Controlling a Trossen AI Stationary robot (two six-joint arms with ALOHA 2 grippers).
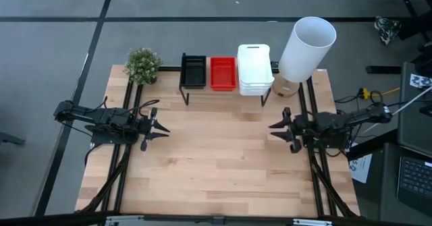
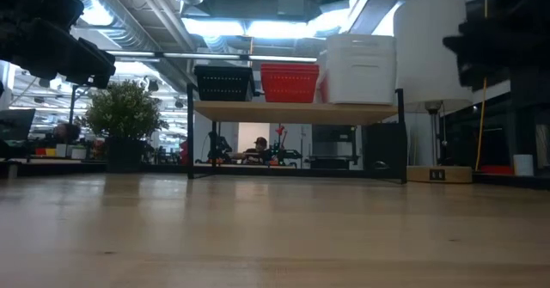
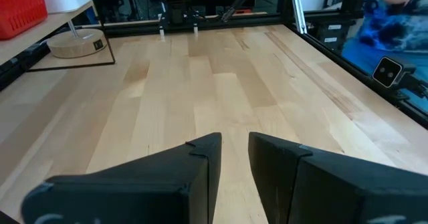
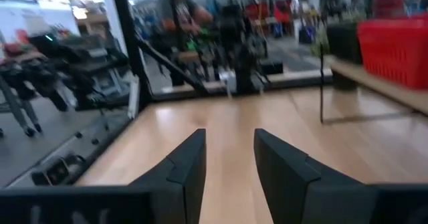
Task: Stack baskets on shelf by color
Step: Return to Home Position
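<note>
**Shelf** (image 1: pixel 226 90): stands at the far edge of the table (image 1: pixel 216 165), centred. It has a light wood top on thin black legs. It carries three stacks in a row, one per colour.

**Black baskets** (image 1: pixel 194 71): mesh walls, on the shelf end nearest the plant.

**Red baskets** (image 1: pixel 223 73): mesh walls, in the middle of the shelf, just beside the black ones.

**White baskets** (image 1: pixel 254 69): solid walls, on the shelf end nearest the cylinder. This is the tallest of the three stacks in the low view. The number of baskets in each stack cannot be read.

**Left gripper** (image 1: pixel 160 123): above the left part of the table, well apart from the shelf and pointing toward the centre. Its fingers are apart and hold nothing.

**Right gripper** (image 1: pixel 275 129): above the right part of the table, facing the left one across bare wood. Its fingers are parted by a gap and hold nothing.

**Plant** (image 1: pixel 142 65): small and potted, at the far left corner of the table, beside the shelf.

**Cylinder** (image 1: pixel 307 48): tall and white, at the far right corner, next to the white baskets.

**Person** (image 4: pixel 177 10): stands beyond the table in the right wrist view.
</note>
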